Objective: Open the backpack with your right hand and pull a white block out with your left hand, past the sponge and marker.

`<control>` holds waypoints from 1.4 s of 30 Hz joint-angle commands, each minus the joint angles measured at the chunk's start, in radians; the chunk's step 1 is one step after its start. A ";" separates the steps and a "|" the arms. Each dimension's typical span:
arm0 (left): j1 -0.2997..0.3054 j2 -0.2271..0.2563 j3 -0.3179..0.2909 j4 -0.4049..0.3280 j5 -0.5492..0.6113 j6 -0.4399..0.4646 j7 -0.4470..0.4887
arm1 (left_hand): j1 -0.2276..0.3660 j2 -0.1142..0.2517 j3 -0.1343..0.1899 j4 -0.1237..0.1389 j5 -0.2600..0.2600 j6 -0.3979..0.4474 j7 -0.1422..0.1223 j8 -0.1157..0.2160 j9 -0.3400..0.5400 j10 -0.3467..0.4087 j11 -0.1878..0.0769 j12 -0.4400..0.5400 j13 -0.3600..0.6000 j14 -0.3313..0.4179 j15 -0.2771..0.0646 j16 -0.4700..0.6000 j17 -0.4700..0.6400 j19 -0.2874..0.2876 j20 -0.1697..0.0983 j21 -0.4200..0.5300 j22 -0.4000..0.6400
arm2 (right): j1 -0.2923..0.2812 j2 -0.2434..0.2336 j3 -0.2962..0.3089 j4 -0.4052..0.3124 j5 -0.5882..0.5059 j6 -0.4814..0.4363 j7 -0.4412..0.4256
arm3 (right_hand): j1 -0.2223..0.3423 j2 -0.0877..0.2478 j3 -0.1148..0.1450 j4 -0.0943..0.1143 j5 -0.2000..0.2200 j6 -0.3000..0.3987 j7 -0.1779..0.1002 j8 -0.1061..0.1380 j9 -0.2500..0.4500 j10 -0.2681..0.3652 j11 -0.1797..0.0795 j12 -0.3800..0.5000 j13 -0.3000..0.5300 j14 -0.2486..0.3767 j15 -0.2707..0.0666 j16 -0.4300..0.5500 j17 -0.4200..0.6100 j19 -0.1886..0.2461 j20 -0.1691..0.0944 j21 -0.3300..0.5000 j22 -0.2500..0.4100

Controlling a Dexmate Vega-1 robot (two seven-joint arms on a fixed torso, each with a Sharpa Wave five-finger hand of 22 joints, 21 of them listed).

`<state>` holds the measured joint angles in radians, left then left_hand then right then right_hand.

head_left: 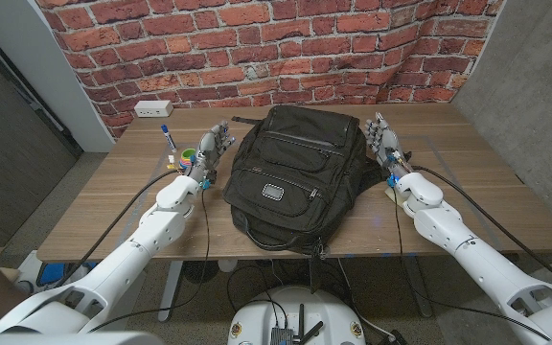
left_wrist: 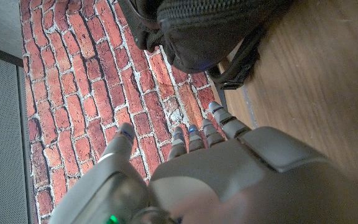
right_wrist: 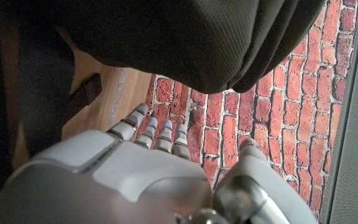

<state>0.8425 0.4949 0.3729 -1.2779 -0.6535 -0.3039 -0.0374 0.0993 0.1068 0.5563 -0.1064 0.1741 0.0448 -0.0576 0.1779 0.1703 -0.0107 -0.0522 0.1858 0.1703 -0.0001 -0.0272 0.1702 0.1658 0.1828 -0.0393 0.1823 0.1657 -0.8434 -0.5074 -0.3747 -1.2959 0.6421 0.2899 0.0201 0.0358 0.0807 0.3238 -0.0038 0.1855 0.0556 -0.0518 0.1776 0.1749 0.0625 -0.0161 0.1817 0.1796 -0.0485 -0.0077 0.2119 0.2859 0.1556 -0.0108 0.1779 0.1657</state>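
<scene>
A black backpack (head_left: 292,172) lies in the middle of the wooden table (head_left: 487,192), its zippers closed as far as I can see. My left hand (head_left: 211,151) stands just beside the pack's left side, fingers apart and holding nothing. My right hand (head_left: 383,141) stands beside the pack's right side, also with fingers spread and nothing in it. In the left wrist view the backpack (left_wrist: 216,28) is beyond my left hand (left_wrist: 185,180). In the right wrist view the backpack (right_wrist: 185,37) hangs close over my right hand (right_wrist: 135,168).
A blue-capped marker (head_left: 167,136) and a small green thing (head_left: 189,153) lie left of my left hand. A white power strip (head_left: 153,108) sits at the table's far left edge. A brick wall (head_left: 257,48) stands behind the table.
</scene>
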 commanded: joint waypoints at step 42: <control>0.029 0.015 0.011 -0.070 0.033 0.063 0.093 | 0.010 0.029 0.018 -0.015 0.004 0.004 -0.009 0.003 0.002 0.010 -0.005 0.005 0.003 0.009 -0.008 0.007 0.001 0.007 -0.045 0.006 0.003 | -0.165 -0.110 0.036 -0.196 -0.113 0.082 -0.087 | 0.010 0.019 0.007 -0.008 0.009 0.008 0.003 0.007 0.001 0.015 0.008 0.009 0.003 -0.010 -0.018 0.007 -0.002 -0.017 -0.018 0.001 0.002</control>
<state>0.8762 0.5058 0.3787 -1.3271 -0.6303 -0.2667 0.0328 0.0992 0.1067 0.5673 -0.1175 0.1740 0.0478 -0.0605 0.1778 0.1700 -0.0106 -0.0522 0.1858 0.1699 0.0054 -0.0323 0.1699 0.1655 0.1826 -0.0393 0.1822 0.1653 -0.9604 -0.5812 -0.3536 -1.4240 0.5575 0.3749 -0.0318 0.0358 0.0806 0.3278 -0.0077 0.1854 0.0622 -0.0516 0.1812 0.1745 0.0677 -0.0107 0.1817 0.1793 -0.0568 -0.0162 0.2118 0.2830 0.1445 -0.0217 0.1838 0.1654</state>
